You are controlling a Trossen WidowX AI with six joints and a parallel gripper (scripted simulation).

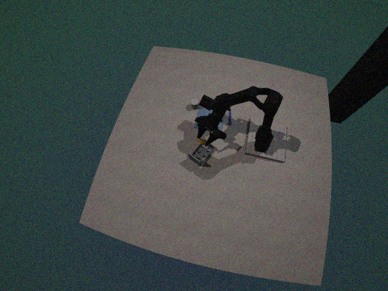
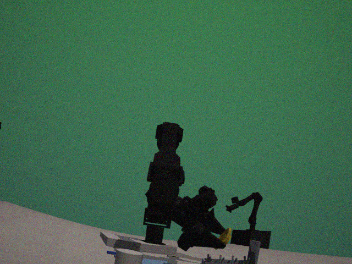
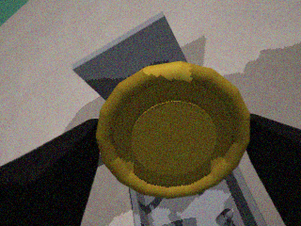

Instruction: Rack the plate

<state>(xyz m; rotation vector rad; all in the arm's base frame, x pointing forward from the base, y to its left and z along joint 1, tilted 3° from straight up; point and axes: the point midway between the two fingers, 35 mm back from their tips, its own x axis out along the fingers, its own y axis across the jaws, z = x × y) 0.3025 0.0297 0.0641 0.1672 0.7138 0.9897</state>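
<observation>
My gripper (image 1: 202, 141) (image 2: 226, 237) (image 3: 170, 125) is shut on the yellow plate (image 1: 200, 141) (image 2: 226, 236) (image 3: 174, 141), with one finger at each side of its rim. The plate is tilted steeply in the exterior view and held above the table. The grey dish rack (image 1: 202, 153) (image 2: 253, 251) stands just below and beyond the plate in the top view. In the wrist view the plate covers the middle of the rack; its tall end panel (image 3: 132, 52) shows above the plate and its rails below. Any gap between plate and rails cannot be judged.
A blue mat (image 1: 204, 113) lies behind the gripper, partly hidden by the arm. A white cup (image 1: 194, 101) (image 2: 128, 257) stands beside it, and a blue stick-like object (image 1: 230, 117) (image 2: 110, 252) is near. A pale frame (image 1: 264, 157) surrounds the arm's base.
</observation>
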